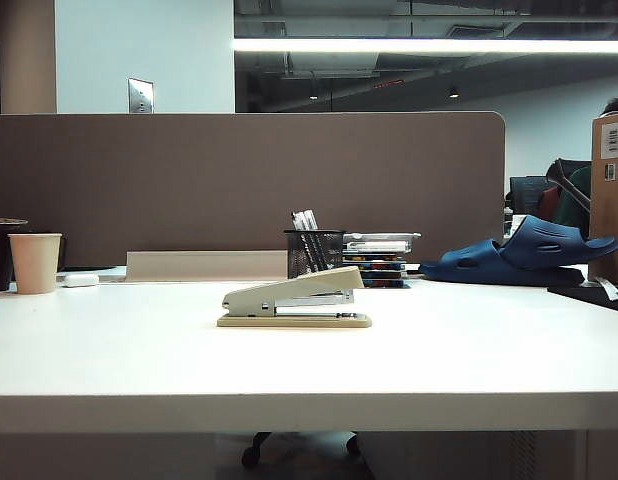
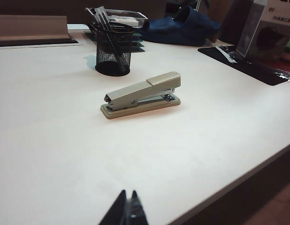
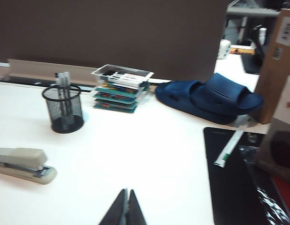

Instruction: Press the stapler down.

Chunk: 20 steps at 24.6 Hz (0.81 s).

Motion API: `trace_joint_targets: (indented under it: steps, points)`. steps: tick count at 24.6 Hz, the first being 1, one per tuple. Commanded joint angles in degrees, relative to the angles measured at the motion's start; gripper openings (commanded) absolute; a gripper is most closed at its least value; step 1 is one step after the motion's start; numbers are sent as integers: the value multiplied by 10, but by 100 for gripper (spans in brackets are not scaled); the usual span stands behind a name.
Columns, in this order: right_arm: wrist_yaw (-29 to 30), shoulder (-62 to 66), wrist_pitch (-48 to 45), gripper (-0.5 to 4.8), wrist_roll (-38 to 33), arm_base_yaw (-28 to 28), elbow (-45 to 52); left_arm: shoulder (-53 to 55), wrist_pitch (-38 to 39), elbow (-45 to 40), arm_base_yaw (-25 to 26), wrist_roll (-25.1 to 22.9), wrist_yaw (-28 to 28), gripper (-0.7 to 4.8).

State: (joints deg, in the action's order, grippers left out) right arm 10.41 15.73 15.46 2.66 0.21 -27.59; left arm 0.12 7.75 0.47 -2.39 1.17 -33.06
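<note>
A: Where are the two grippers now?

B: The left hangs fairly low over the near side of the counter (image 1: 109, 360), the right well higher, and the exterior view shows neither. The left gripper (image 2: 127, 212) has its jaws pressed together, tip to tip, holding nothing. The right gripper (image 3: 125, 208) looks the same, shut and empty.

A: And the stapler?

B: The stapler (image 2: 142, 93) lies near the middle of the counter, well apart from both grippers, its top arm raised, so it is not yet pressed. From the left gripper it lies straight ahead, farther toward the far edge. In the right wrist view only one end shows, off to one side. Its long axis runs roughly along the near edge of the counter. I judge the left arm is better placed, because the stapler sits central in its camera.

A: What is behind it?

B: A black mesh pen holder (image 2: 113, 51), then stacked trays (image 3: 120, 88) and blue slippers (image 3: 208, 97) near the far edge.

A: Any writing?

B: A box (image 2: 269, 33) at the counter's far right corner carries print, too small for me to read surely.
</note>
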Motion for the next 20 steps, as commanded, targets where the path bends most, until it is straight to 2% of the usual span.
trace_joint_targets:
  steps: [1, 7, 15, 20]
  points:
    - [31, 63, 8, -9, -1, 1, -53, 0, 4, 1, 0, 10, -4, -5]
    - [89, 257, 117, -9, 0, 2, -229, 0, 4, 1, 0, 10, -1, -5]
    - [176, 447, 190, -9, -2, 3, -389, 0, 3, 1, 0, 10, -2, -5]
    - [182, 565, 183, -9, -16, 65, -458, 0, 3, 1, 0, 10, -2, -5]
